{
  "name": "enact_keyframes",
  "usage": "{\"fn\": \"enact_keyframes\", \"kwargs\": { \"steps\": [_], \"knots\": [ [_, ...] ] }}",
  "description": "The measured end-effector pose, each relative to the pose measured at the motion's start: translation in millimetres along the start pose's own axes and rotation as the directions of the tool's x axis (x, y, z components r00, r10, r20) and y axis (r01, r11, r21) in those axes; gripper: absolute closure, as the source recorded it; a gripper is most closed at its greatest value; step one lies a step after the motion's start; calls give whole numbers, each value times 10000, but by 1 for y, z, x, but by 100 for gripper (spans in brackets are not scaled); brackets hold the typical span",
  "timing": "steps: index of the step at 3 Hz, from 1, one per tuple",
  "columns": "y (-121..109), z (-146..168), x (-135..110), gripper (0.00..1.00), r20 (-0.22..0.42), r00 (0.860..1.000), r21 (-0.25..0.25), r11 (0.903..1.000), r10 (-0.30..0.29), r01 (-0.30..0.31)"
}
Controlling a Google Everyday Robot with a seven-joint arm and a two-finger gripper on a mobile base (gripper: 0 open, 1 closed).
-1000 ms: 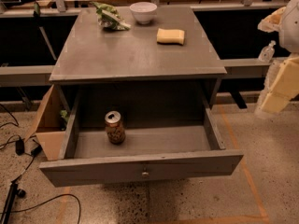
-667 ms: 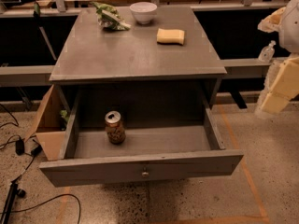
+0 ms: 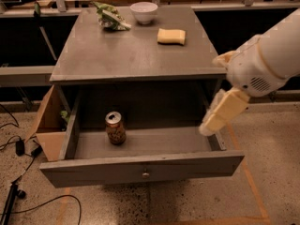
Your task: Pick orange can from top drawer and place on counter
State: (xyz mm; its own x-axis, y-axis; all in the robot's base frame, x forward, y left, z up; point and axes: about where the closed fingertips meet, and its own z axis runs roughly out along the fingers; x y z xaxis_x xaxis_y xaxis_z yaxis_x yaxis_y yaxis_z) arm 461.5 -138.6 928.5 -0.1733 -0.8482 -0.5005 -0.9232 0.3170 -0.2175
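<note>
While orange can [image 3: 115,128] stands in top drawer [image 3: 140,165], tool [image 3: 210,124] hangs apart at right; opening cannot tell.

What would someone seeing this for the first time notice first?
The top drawer stands pulled wide open, with the orange can upright alone in its left half. The robot's pale hand hangs over the drawer's right edge, apart from the can. On the counter behind sit a white bowl, a yellow sponge and a green packet.
</note>
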Motion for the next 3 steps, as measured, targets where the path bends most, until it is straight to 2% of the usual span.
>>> {"fn": "enact_keyframes", "kwargs": {
  "steps": [1,2,3],
  "knots": [
    [23,78,-39,0,1987,9795,-1021,9947,320,-118],
    [14,86,-65,0,2774,9596,-700,9971,474,-290],
    [13,85,-64,0,2733,9608,-666,9974,460,-288]
  ]
}}
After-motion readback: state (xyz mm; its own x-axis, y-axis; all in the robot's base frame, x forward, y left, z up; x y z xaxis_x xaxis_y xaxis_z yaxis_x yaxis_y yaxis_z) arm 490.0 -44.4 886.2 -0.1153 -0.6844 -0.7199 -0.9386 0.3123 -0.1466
